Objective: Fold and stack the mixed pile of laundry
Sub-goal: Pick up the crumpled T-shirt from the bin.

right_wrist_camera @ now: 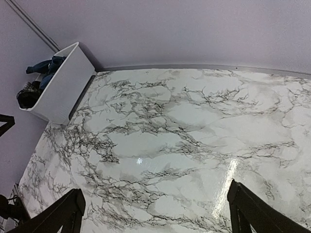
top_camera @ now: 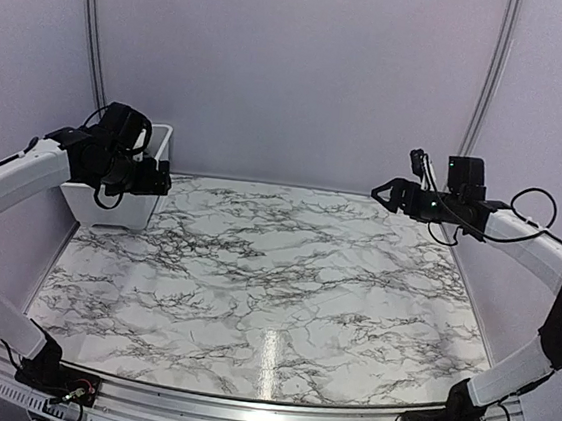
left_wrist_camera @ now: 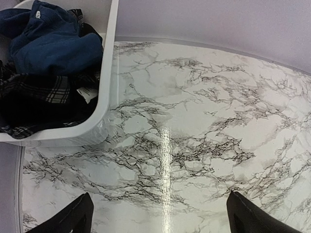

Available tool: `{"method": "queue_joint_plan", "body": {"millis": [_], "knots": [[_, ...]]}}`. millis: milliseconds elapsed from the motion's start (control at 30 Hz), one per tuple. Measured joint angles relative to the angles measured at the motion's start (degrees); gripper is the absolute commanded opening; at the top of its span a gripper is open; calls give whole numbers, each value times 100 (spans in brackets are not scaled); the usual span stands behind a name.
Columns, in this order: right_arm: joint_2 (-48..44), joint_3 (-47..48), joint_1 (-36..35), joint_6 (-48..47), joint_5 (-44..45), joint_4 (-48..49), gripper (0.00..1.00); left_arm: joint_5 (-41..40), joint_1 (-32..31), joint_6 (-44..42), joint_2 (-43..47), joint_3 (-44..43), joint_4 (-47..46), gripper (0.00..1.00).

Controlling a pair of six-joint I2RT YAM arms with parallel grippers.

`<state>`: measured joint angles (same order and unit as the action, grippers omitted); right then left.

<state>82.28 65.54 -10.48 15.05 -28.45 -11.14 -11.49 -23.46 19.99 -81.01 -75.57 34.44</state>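
The laundry pile (left_wrist_camera: 29, 77) was found inside the white bin (left_wrist_camera: 111, 73) at the counter's (top_camera: 275, 270) far left corner, with the navy t-shirt (left_wrist_camera: 58, 48) lying over the plaid garment (left_wrist_camera: 43, 94). The left fingers (left_wrist_camera: 73, 221), beside the bin, were spread wide and gripped nothing. The right fingers (right_wrist_camera: 248, 208), near the far right corner, were likewise wide apart and empty.

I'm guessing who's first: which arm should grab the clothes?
Left, probably. Its jaws hover by the white bin holding the blue shirt and plaid garment; the right arm is across the table.
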Motion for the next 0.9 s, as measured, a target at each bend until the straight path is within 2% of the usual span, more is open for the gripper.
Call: {"method": "queue_joint_plan", "body": {"millis": [300, 500, 900], "knots": [[74, 22, -358, -72, 623, -345, 99, 33, -114, 330, -221, -127, 35, 99], [74, 197, -376, -122, 857, -564, 99, -42, 52, 382, -345, -774, 282, 99], [68, 415, -306, -289, 138, -599, 99, 271, 2911, 413, -1167, -2623, 890, 99]]}}
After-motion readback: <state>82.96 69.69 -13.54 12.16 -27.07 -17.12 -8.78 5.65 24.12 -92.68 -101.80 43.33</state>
